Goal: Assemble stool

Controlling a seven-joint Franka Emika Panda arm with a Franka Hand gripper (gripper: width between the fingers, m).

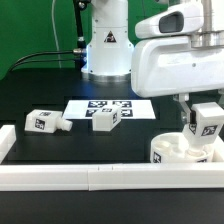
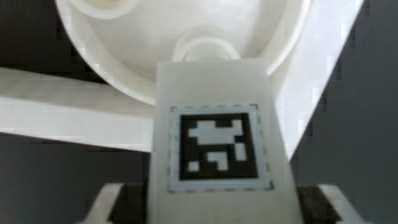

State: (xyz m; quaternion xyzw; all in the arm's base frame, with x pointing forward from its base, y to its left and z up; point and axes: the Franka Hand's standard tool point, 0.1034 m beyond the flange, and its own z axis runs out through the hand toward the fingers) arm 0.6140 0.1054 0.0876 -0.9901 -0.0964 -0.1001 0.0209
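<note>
The round white seat point(image 1: 182, 148) sits in the near corner at the exterior view's right, against the white rails. My gripper point(image 1: 205, 122) is shut on a stool leg point(image 1: 206, 120) with a black-and-white tag and holds it upright just above the seat. In the wrist view the held leg point(image 2: 214, 130) fills the middle, its far end at a socket in the seat's bowl point(image 2: 125, 45), and the fingertips point(image 2: 111, 205) press its sides. Two more legs lie on the table: one point(image 1: 42, 122) at the left and one point(image 1: 105, 119) on the marker board's near edge.
The marker board point(image 1: 105, 106) lies flat in the middle of the black table. A long white rail point(image 1: 90, 176) runs along the near edge, with a short rail point(image 1: 7, 140) at the left. The robot base point(image 1: 105, 45) stands behind.
</note>
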